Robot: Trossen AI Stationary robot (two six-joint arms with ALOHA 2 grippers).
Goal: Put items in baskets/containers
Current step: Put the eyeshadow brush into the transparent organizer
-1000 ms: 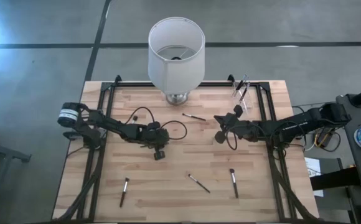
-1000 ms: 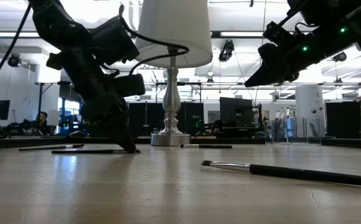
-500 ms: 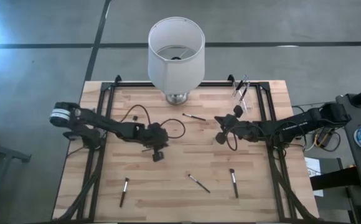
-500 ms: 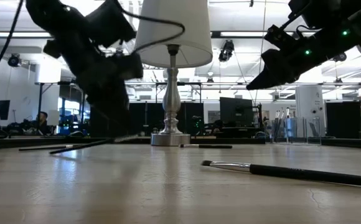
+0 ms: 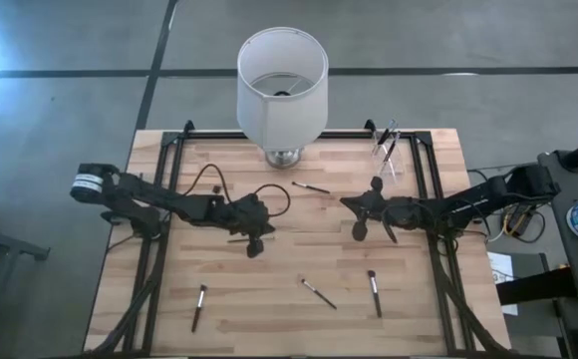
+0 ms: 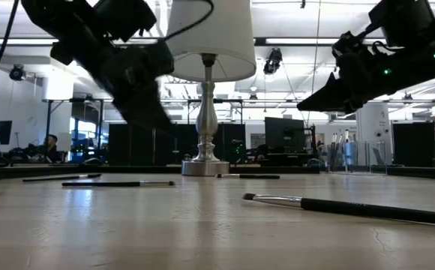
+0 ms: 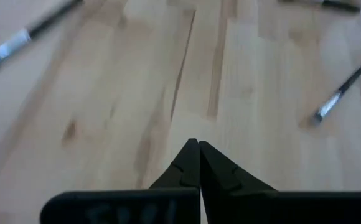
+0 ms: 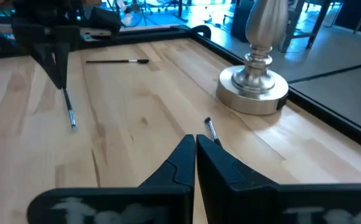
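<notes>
Several thin dark-handled brushes lie flat on the wooden table: one (image 5: 311, 187) near the lamp base, three (image 5: 198, 307) (image 5: 318, 293) (image 5: 375, 293) toward the near edge, and one (image 6: 120, 183) under my left gripper. The clear cup (image 5: 387, 146) stands at the far right corner with brushes upright in it. My left gripper (image 7: 197, 149) is shut and empty, raised above the table's middle (image 5: 253, 243). My right gripper (image 8: 195, 140) is shut and empty too, hovering right of centre (image 5: 349, 205), with a brush tip (image 8: 210, 130) just beyond its fingers.
The big white lampshade (image 5: 282, 85) on its metal base (image 8: 254, 90) stands at the middle of the far edge. A black frame rail (image 5: 424, 199) runs along the table's sides. Bare wood lies between the two grippers and along the near edge.
My left gripper has risen from the tabletop, and closed. The brush under it was tipped up at one end half a second ago and has fallen back flat on the table.
</notes>
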